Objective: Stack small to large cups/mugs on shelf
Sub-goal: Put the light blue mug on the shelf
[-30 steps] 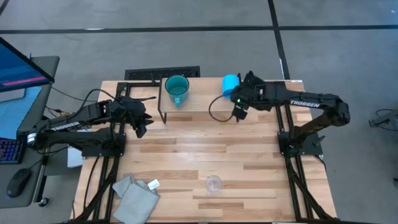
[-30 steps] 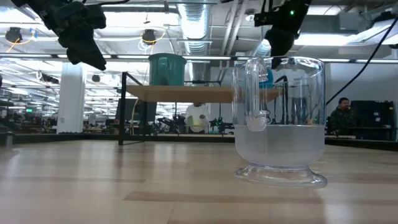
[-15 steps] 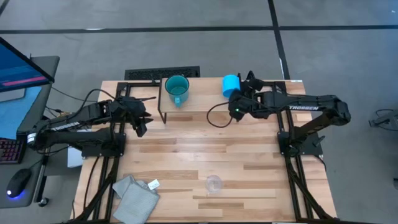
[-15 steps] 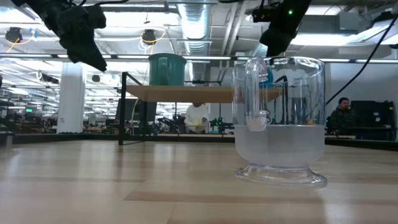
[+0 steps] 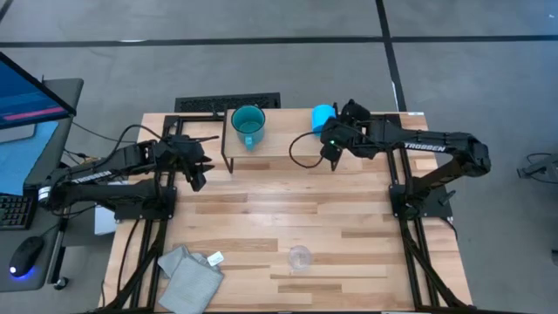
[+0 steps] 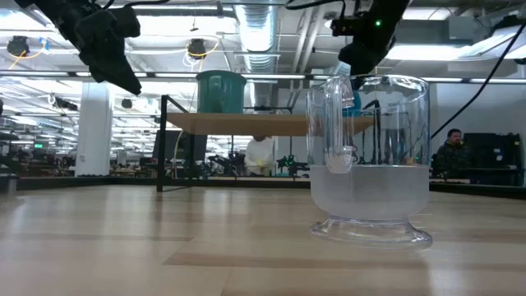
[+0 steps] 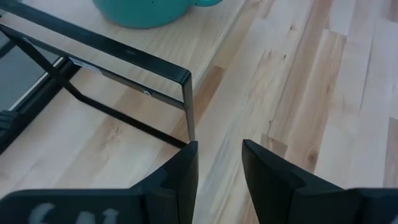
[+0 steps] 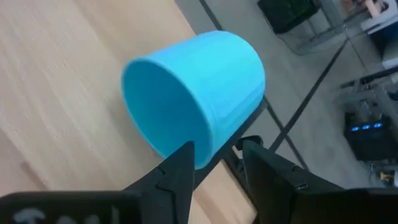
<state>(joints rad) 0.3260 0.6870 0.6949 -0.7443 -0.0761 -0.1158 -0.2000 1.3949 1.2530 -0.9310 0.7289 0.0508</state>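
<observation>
— While your right gripper (image 5: 334, 139) is part-open at the rim of the tilted bright blue mug (image 5: 323, 116) on the shelf (image 5: 279, 144), where's room?

— Your left gripper (image 5: 197, 172), jaws part-open and empty, waits beside the shelf's edge; teal mug (image 5: 248, 126) on it, clear cup (image 5: 299, 258) near the bench's front.

An open lab hall: ceiling ducts (image 6: 261, 33), workbenches (a person (image 6: 451, 148) seated).
</observation>
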